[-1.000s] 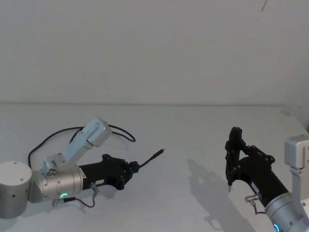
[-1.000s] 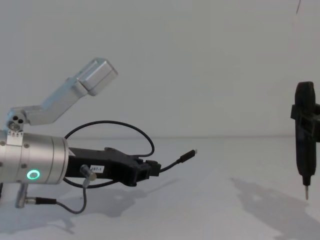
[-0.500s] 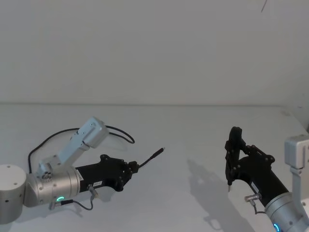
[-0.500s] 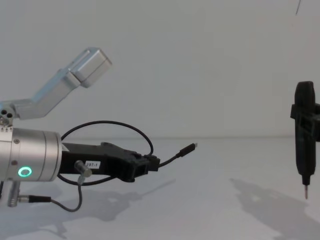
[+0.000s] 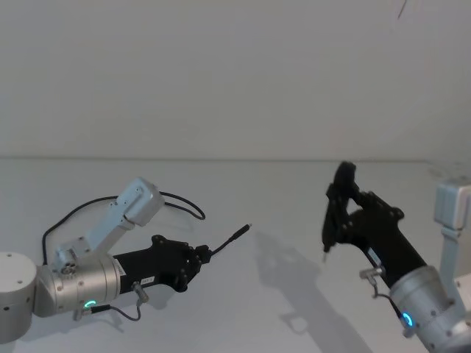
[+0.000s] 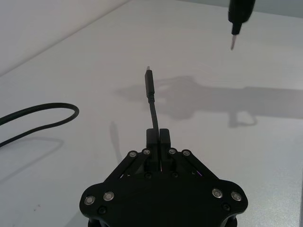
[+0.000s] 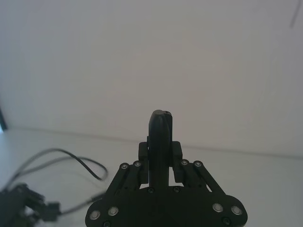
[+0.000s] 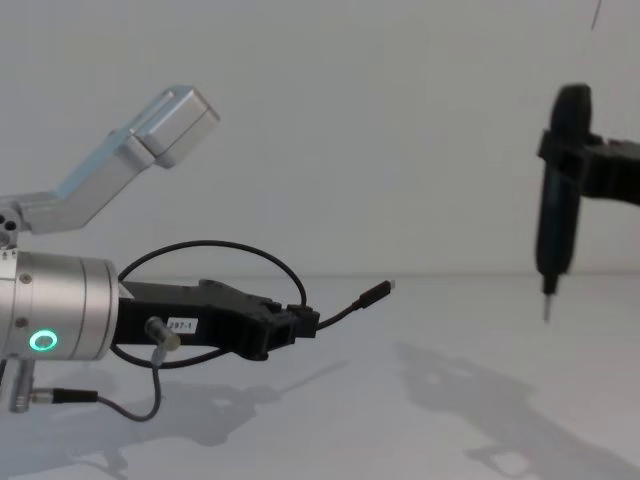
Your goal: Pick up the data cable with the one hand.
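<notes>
Left hand (image 8: 305,322): matte black linkage fingers on a silver cylindrical wrist. The small white label possibly reads "297-1". Fingers are closed on the thin black data cable (image 6: 150,87) just behind its slim plug, which is off the smooth white bench (image 5: 280,198). Right hand (image 5: 337,209), farther off, clamps a dark pen-shaped tool (image 8: 555,215).

right gripper (image 5: 343,217): has risen and swung left, nearer the data cable (image 5: 234,237) plug.
dark tool (image 8: 556,225): carried along, tip higher above the surface (image 5: 243,320).
left gripper (image 5: 199,257): wrist slightly farther left.
</notes>
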`<state>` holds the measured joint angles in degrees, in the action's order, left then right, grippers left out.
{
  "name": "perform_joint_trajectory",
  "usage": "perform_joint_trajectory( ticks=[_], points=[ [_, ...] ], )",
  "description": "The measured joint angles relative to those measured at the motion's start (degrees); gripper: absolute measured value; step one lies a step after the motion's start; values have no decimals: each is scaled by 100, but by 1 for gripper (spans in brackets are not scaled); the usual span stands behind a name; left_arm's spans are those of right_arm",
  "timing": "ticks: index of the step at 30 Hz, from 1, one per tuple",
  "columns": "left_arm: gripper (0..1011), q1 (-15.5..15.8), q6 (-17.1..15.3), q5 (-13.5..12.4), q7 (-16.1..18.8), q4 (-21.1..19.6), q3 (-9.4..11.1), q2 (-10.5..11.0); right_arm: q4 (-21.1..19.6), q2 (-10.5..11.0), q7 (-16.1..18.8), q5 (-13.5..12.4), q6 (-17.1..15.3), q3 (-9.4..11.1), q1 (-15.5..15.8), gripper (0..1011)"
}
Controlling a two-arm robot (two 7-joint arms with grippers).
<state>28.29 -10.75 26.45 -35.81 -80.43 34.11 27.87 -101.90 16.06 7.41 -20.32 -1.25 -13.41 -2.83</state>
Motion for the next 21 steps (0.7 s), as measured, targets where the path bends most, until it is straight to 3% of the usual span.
perform_joint_trajectory(
  ticks=[10,21],
  points=[
    [40,-24,-5,12,15,-51,-7,21,249,-414,296,-262,210,-160,-493,279],
    [40,-32,-8,19,22,-72,-12,28,715,-693,627,-453,567,-298,-942,279]
  ],
)
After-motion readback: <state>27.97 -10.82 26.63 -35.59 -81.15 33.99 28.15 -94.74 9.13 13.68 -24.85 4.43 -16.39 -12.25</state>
